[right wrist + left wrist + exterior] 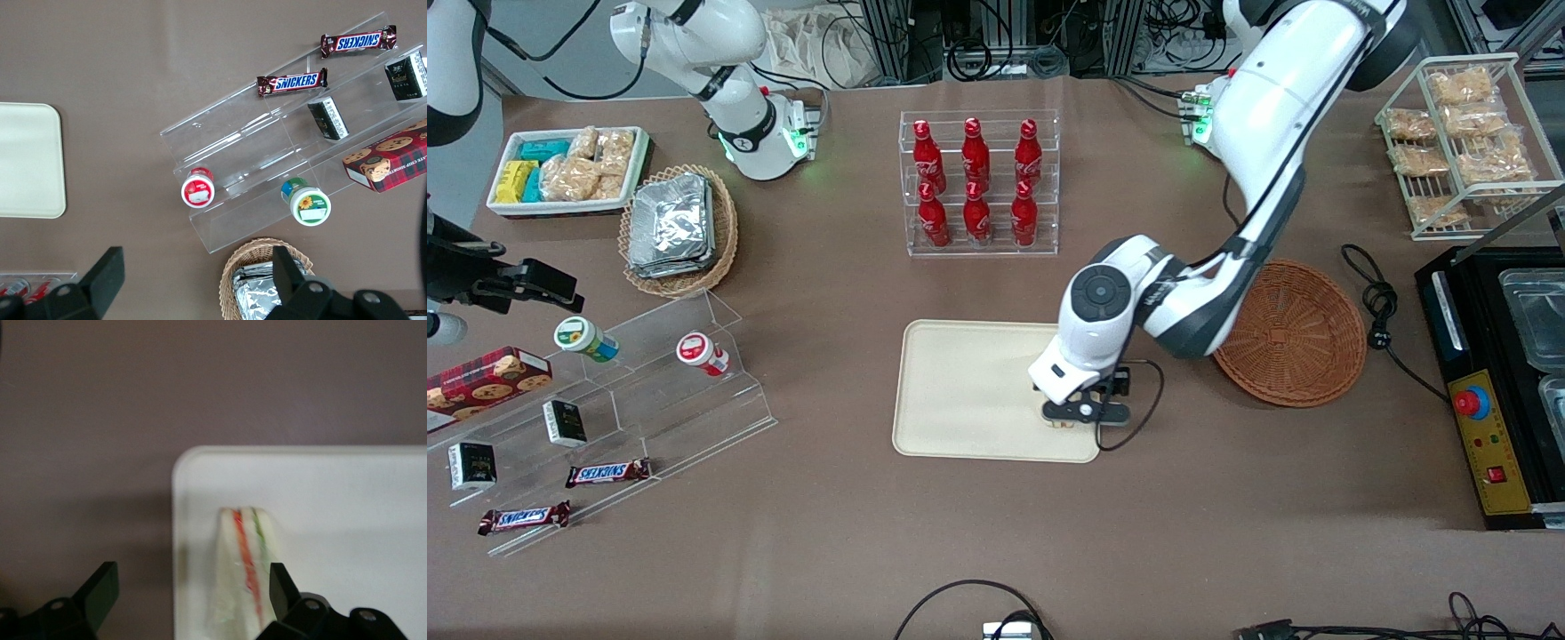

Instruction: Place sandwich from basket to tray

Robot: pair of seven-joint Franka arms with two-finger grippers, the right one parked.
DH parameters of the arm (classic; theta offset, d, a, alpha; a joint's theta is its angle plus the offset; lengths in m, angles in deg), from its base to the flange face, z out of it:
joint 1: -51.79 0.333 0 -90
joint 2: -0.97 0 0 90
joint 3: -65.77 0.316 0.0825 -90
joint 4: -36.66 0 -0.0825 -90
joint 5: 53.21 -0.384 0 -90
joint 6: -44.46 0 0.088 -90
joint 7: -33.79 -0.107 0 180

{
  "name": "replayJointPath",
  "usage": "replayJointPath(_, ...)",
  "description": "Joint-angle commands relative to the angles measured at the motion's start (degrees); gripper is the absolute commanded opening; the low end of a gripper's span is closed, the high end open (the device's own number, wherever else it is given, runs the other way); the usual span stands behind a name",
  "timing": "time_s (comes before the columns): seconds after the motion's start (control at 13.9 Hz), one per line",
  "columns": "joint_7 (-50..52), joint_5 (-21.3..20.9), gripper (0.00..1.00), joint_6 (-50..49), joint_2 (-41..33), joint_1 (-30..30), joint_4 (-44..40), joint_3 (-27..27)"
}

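Sandwich (243,577): triangular wedge of white bread, one orange-red and one green filling stripe showing, clear-wrapped. It lies on the tray (969,391), close to a rounded corner and the rim nearest the working arm's end of the table.

Left wrist view shows the filling stripes and both fingers; gripper (190,583) spread open, one finger (280,583) just beside the wedge, the other out over the bare brown table, not clamping. In the front view the gripper (1083,413) hangs over that tray corner and its body hides nearly all of the sandwich.

Basket (1294,333), reddish-brown wicker, sits just beside the tray toward the working arm's end. Rack of red bottles (978,182) stands farther from the front camera than the tray
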Motion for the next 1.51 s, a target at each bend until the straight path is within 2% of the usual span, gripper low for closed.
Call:
replayJointPath(0.0,2.4,-0.3,1.0,-10.2,-3.8,1.9,-5.7,0.2)
replayJointPath(0.14,1.4,-0.2,1.0,-17.1,-6.5,5.3,-6.8,0.1)
replayJointPath(0.36,0.7,-0.2,1.0,-21.9,-10.7,8.3,-6.5,0.1)
replayJointPath(0.5,-5.3,0.2,1.0,-25.6,-13.1,10.9,-6.2,0.1)
replayJointPath(0.72,-15.6,6.9,1.0,-28.5,-19.1,15.5,-4.9,1.6)
replayJointPath(0.86,-23.5,8.9,1.0,-29.6,-24.3,15.9,-2.0,5.2)
replayJointPath(1.08,-31.4,15.2,1.0,-33.2,-31.2,16.1,-0.1,10.8)
replayJointPath(1.44,-41.3,19.9,1.0,-38.7,-40.6,19.9,3.8,11.1)
